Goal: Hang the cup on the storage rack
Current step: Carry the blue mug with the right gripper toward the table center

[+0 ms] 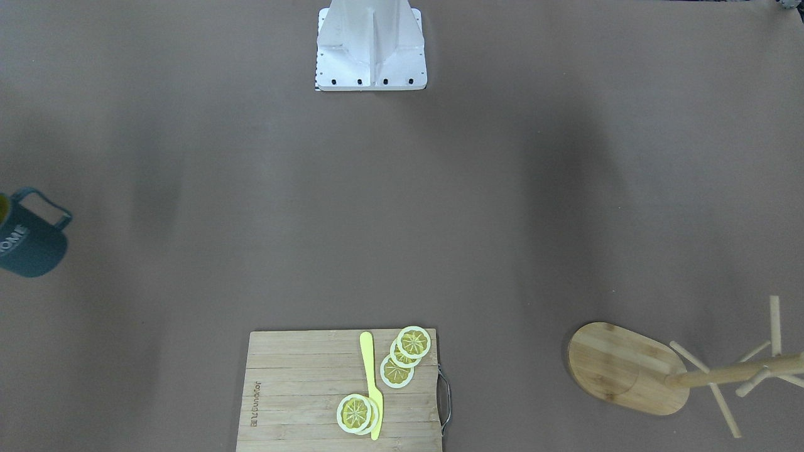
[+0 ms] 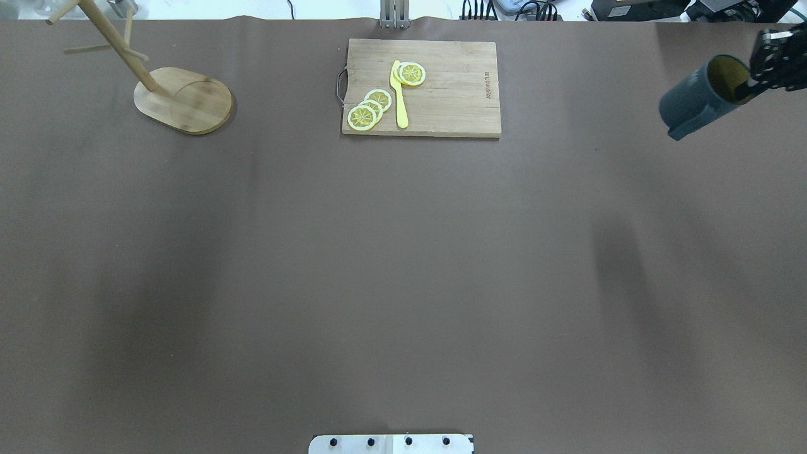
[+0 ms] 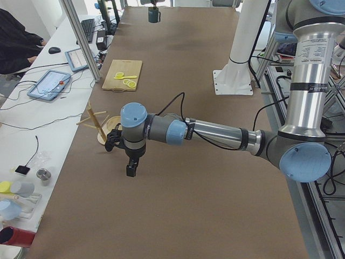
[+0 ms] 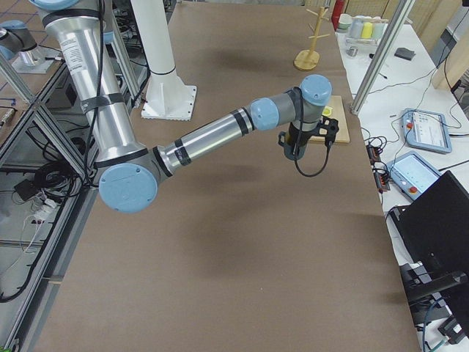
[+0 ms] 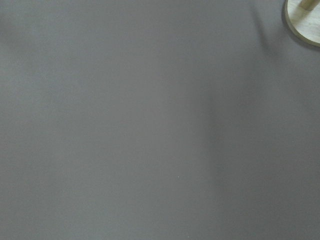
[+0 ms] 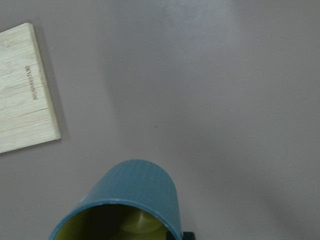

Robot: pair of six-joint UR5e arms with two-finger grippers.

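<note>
The dark teal cup (image 2: pixel 693 104) hangs tilted above the table's far right corner, its yellowish mouth towards my right gripper (image 2: pixel 750 85), which is shut on its rim with one finger inside. It also shows at the left edge of the front view (image 1: pixel 31 242), handle up, and low in the right wrist view (image 6: pixel 135 192). The bamboo storage rack (image 2: pixel 183 101) stands at the far left, also in the front view (image 1: pixel 622 364). My left gripper (image 3: pixel 131 162) hovers beside the rack (image 3: pixel 99 124); I cannot tell whether it is open or shut.
A bamboo cutting board (image 2: pixel 441 101) with a metal handle lies at the far middle, holding lemon slices (image 2: pixel 369 110) and a yellow knife (image 2: pixel 399 94). The robot's white base (image 1: pixel 370 47) stands at the near edge. Operators' desks with devices line the far side.
</note>
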